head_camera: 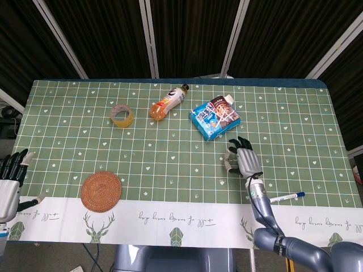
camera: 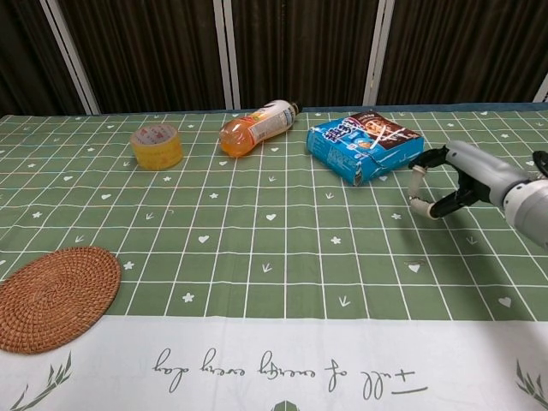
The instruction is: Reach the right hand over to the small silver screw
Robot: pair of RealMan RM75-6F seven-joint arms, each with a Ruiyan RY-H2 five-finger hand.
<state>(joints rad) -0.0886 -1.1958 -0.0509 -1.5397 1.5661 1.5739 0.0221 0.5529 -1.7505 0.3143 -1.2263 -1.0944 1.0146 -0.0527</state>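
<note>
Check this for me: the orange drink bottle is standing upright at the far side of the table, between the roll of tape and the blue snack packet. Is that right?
Not quite. The orange drink bottle is lying on its side, not standing upright; the chest view shows it plainly. The rest holds: it lies at the far side of the table, between the roll of tape and the blue snack packet.

On my feed the bench [head_camera: 295,119] wears a green checked cloth with a white deer-print border along the near edge. Just beyond the right fingers [camera: 417,182] lies a blue snack packet [camera: 366,144]. Farther left of them, an orange drink bottle [camera: 256,127] lies on its side, then a roll of yellowish tape [camera: 157,145]. A woven round coaster [camera: 53,296] sits well left, near the border. A pen [head_camera: 287,196] lies right of the fingers, nearer me.
</note>
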